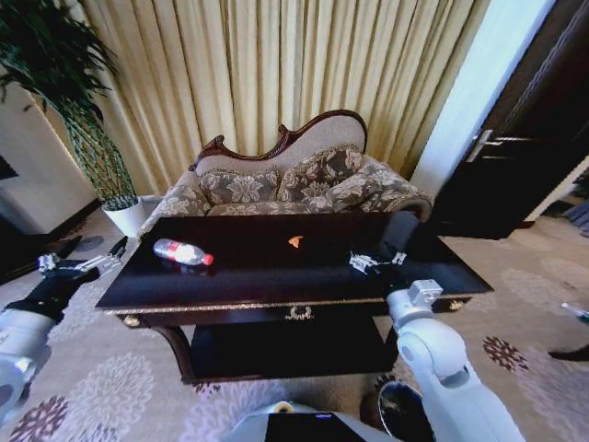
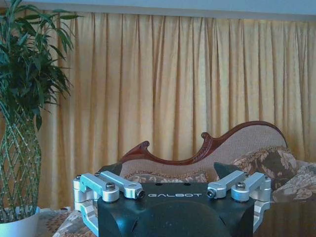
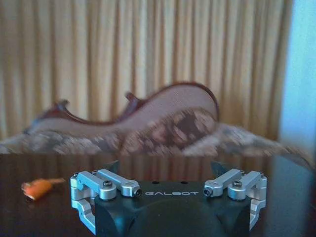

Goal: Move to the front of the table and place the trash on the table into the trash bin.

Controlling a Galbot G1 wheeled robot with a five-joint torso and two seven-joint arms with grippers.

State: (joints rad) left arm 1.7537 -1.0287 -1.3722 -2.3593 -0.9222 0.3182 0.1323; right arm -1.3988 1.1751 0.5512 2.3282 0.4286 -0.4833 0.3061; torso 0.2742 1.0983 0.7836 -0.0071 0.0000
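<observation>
Over the tabletop (image 1: 248, 276) my right claw (image 1: 375, 261) hovers, jaws spread, orange scrap (image 1: 294, 241) just to its left, bottle (image 1: 181, 251) farther left; left claw (image 1: 81, 265) waits spread beside the table.

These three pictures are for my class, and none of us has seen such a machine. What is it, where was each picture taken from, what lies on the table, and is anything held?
It is a wheeled robot with two arms, each ending in a gripper. The wide picture comes from its head, looking down at the dark table in front of a sofa. The other two come from cameras on its wrists, each looking out over that arm's own gripper. On the table lie a clear bottle with a red label and a small orange scrap. The right gripper is over the table's right part, open and holding nothing. The left gripper waits off the table's left end, open too, near a potted plant.
</observation>
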